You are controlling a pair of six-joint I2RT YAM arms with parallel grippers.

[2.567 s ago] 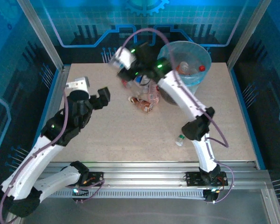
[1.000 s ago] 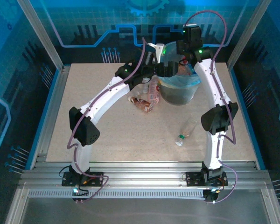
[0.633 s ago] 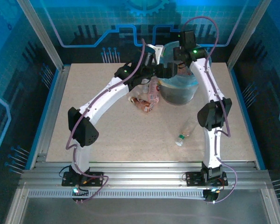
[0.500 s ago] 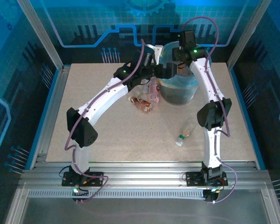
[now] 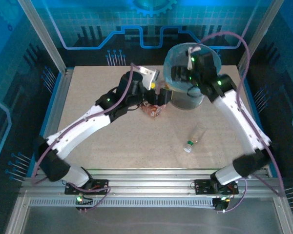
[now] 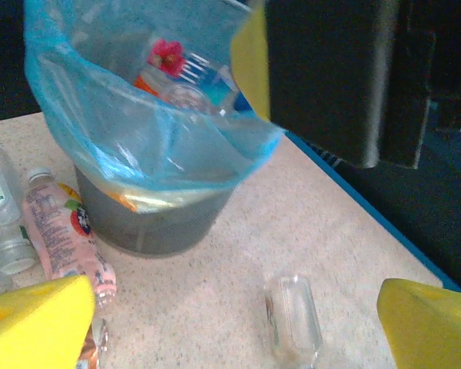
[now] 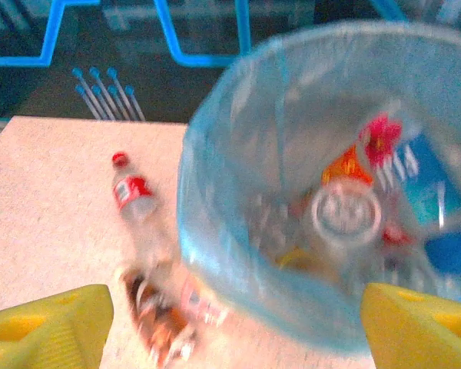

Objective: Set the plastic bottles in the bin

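The left end effector [image 6: 230, 329] has drawn back leftward from the bin [image 5: 184, 103] at the far right of the surface [image 5: 112, 141], wide open and empty. The right end effector [image 7: 234, 327] now hovers open above it. One bottle [image 5: 194, 137] lies nearer.

Both arms reach to bin [image 5: 186, 103] at far edge of desk [image 5: 151, 146].
R hand [image 5: 178, 74] over bin mouth; L hand [image 5: 162, 95] just beside bin wall, near bottle pile [image 5: 151, 108]. 1 clear bottle [image 5: 194, 137], green cap, alone mid-desk.

text: "FIJI" on a bottle in bin | pink bottle label [image 6: 61, 231]: blurred (print too small)
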